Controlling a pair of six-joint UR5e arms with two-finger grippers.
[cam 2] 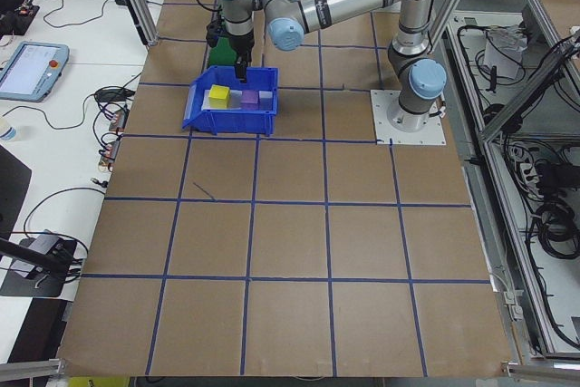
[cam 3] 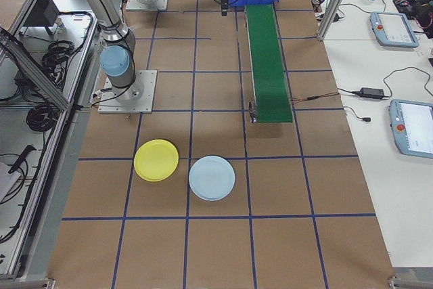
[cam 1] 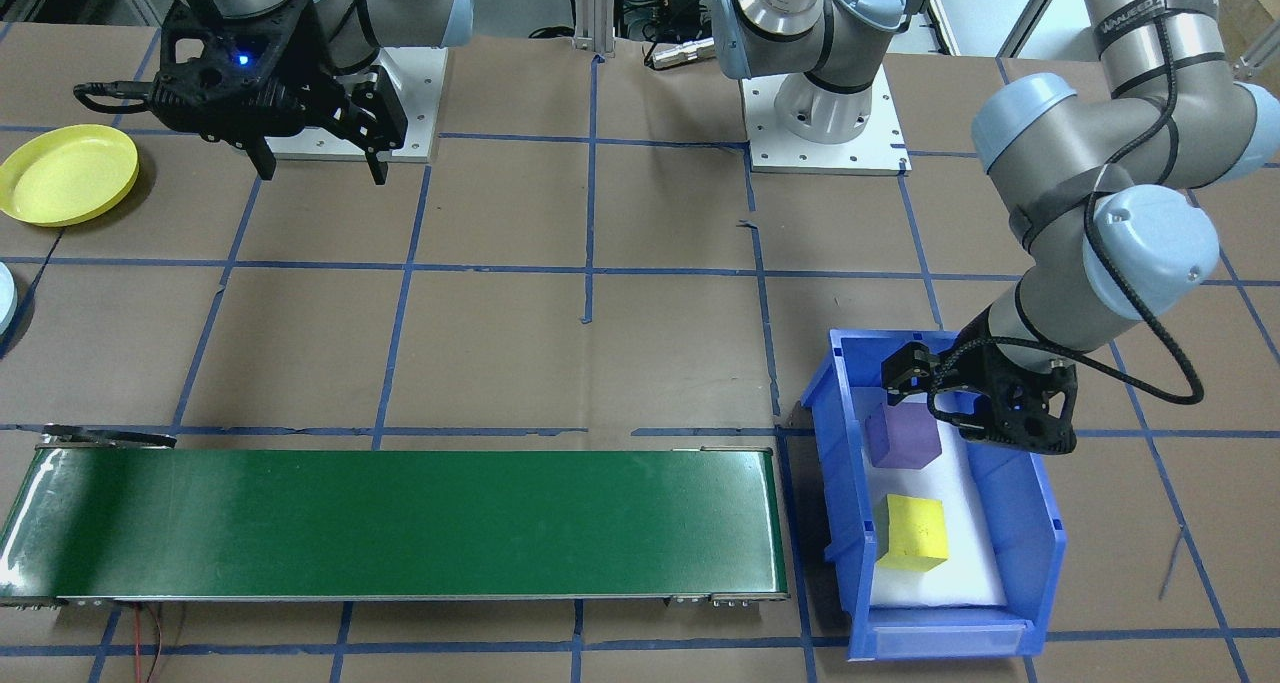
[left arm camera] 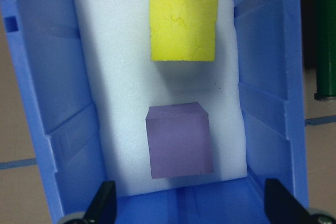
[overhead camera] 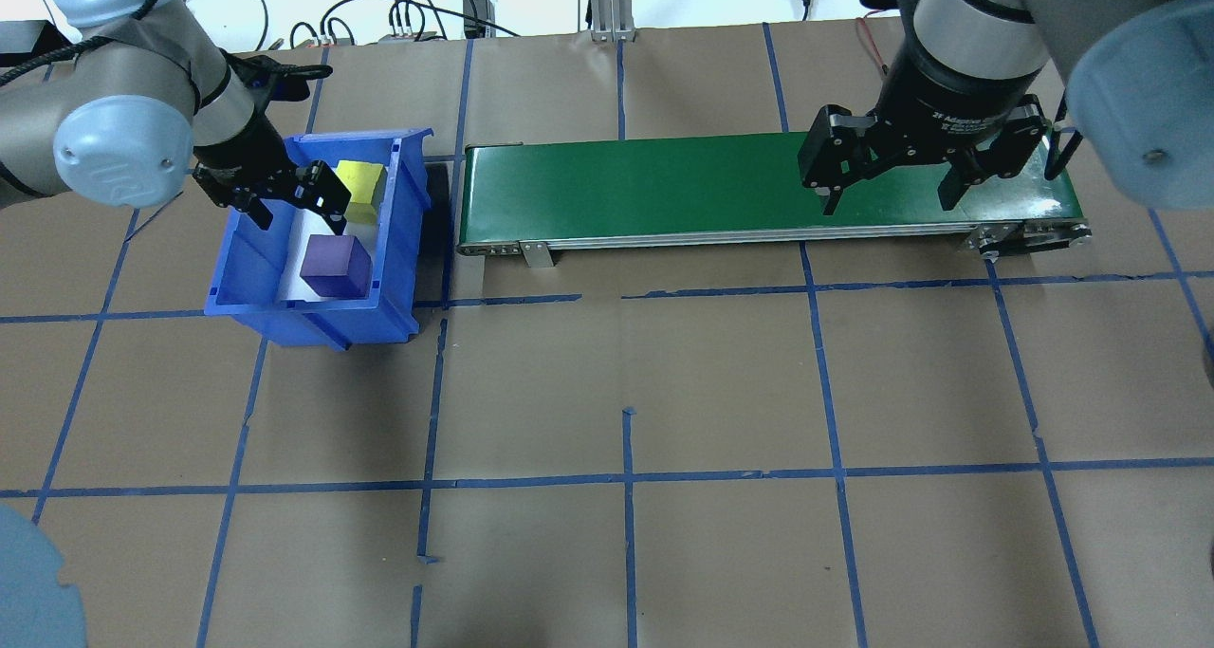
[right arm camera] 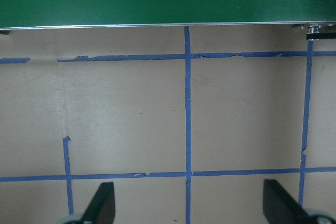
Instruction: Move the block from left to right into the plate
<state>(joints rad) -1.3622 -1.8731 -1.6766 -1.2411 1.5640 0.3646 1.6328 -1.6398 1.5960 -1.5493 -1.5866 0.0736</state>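
Front cam faces robot, steep down. Overhead looks fwd from behind; both share conveyor belt (cam 1: 400, 523) and blue bin (overhead camera: 248, 273) at belt's end. Side cams sit far off, looking along table (bin end vs. plates' end). L wrist cam: close, straight down into bin. R wrist cam: floor beside belt.

Two blocks (left arm camera: 181, 140) lie in the bin (left arm camera: 47, 145), beside the conveyor's (overhead camera: 721, 188) left end.

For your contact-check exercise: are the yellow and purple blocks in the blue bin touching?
Apart. The left wrist view shows white foam between the yellow block and the purple block.
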